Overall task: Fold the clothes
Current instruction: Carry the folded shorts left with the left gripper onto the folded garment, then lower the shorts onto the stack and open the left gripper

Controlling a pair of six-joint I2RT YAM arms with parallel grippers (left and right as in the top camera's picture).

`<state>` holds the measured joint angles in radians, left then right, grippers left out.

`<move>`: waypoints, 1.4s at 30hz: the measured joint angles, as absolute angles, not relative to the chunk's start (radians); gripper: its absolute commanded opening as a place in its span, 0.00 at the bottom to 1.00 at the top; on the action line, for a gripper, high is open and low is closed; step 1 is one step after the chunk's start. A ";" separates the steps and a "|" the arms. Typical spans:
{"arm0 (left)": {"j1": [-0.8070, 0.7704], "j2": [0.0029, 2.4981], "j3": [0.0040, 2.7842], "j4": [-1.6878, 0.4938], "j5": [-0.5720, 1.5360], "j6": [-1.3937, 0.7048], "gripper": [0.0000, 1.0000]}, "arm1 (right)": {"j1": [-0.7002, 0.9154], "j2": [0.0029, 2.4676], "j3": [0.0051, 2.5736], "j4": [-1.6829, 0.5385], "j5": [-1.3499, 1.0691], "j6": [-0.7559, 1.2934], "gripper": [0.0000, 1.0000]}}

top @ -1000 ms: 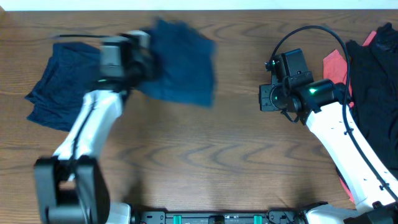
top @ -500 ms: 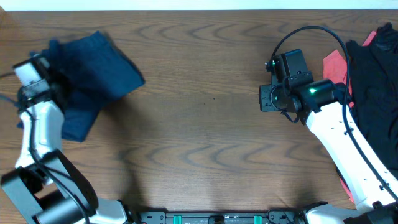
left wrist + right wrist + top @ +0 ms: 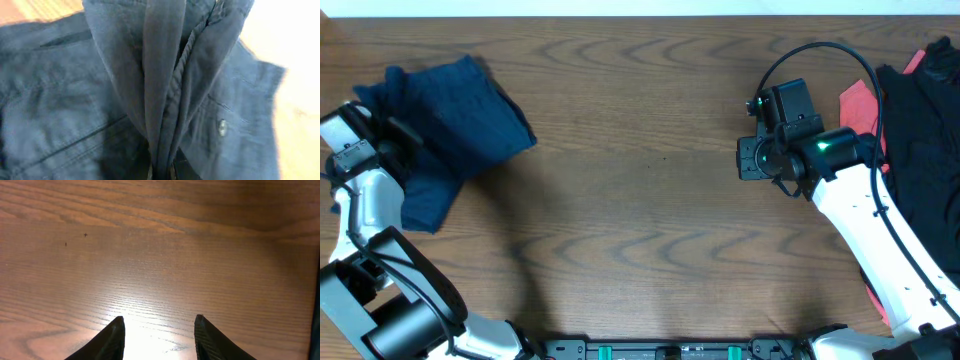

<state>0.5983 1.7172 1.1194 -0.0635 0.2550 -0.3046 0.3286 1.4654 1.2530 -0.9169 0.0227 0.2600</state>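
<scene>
Where the left gripper (image 3: 162, 172) pinches, navy fabric (image 3: 165, 75) bunches in pleats

Navy shorts (image 3: 455, 115) bunched far L; black garment (image 3: 920, 140), coral garment (image 3: 858, 102) heaped far R.

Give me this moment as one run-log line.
left gripper: shut on navy garment, far left | right gripper: open, empty, over table | black garment, coral-red garment: right edge, untouched | navy garment's fold: done

Navy-blue shorts (image 3: 450, 110), black garment (image 3: 920, 150), coral-red garment (image 3: 857, 102), brown wood-grain table (image 3: 640, 200).
</scene>
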 measured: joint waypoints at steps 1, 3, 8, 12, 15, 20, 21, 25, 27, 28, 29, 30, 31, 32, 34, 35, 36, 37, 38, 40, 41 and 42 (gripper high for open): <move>0.598 1.710 1.119 -0.039 0.266 -0.307 0.06 | 0.329 1.465 1.253 -0.916 0.022 0.260 0.44; 0.595 1.686 1.118 0.017 0.288 -0.310 0.06 | 0.329 1.465 1.253 -0.917 0.023 0.260 0.44; 0.591 1.576 1.117 0.151 0.290 -0.337 0.06 | 0.329 1.465 1.253 -0.916 0.023 0.260 0.43; 0.616 1.515 1.118 0.132 0.221 -0.376 0.06 | 0.329 1.465 1.253 -0.917 0.023 0.260 0.43; 0.651 1.514 1.119 0.038 0.140 -0.410 0.06 | 0.329 1.465 1.253 -0.917 0.023 0.260 0.43; 0.699 1.563 1.119 -0.091 -0.009 -0.453 0.06 | 0.329 1.465 1.253 -0.920 0.023 0.260 0.43; 0.707 1.572 1.119 -0.105 -0.028 -0.458 0.06 | 0.329 1.465 1.253 -0.920 0.023 0.260 0.43; 0.732 1.615 1.119 -0.134 -0.078 -0.473 0.30 | 0.329 1.465 1.253 -0.922 0.023 0.260 0.43; 0.741 1.639 1.119 -0.147 -0.094 -0.486 0.55 | 0.329 1.465 1.253 -0.926 0.023 0.260 0.42; 0.745 1.650 1.119 -0.157 -0.102 -0.490 0.65 | 0.329 1.465 1.253 -0.928 0.023 0.260 0.42; 0.747 1.655 1.119 -0.157 -0.106 -0.499 0.72 | 0.329 1.465 1.253 -0.931 0.023 0.260 0.42; 0.750 1.659 1.119 -0.153 -0.104 -0.502 0.84 | 0.329 1.465 1.253 -0.932 0.023 0.260 0.42; 0.751 1.660 1.119 -0.142 -0.098 -0.500 0.98 | 0.329 1.465 1.253 -0.932 0.023 0.260 0.42; 0.752 1.660 1.119 -0.123 -0.077 -0.495 0.98 | 0.329 1.465 1.253 -0.932 0.022 0.260 0.42; 0.752 1.655 1.119 -0.103 -0.049 -0.497 0.98 | 0.329 1.465 1.253 -0.934 0.023 0.260 0.42; 0.752 1.649 1.119 -0.101 -0.035 -0.497 0.98 | 0.329 1.465 1.253 -0.935 0.023 0.260 0.42; 0.752 1.640 1.119 -0.099 -0.025 -0.496 0.98 | 0.329 1.465 1.253 -0.935 0.023 0.260 0.42; 0.752 1.628 1.119 -0.092 -0.010 -0.495 1.00 | 0.329 1.465 1.253 -0.935 0.023 0.260 0.42; 0.752 1.613 1.118 -0.078 0.011 -0.490 0.93 | 0.329 1.465 1.253 -0.935 0.022 0.260 0.42; 0.752 1.577 1.118 -0.044 0.063 -0.481 0.78 | 0.329 1.465 1.253 -0.934 0.023 0.260 0.41; 0.752 1.557 1.118 -0.033 0.096 -0.478 0.71 | 0.329 1.465 1.253 -0.935 0.023 0.260 0.41; 0.752 1.539 1.118 -0.028 0.125 -0.471 0.55 | 0.329 1.465 1.253 -0.934 0.023 0.260 0.41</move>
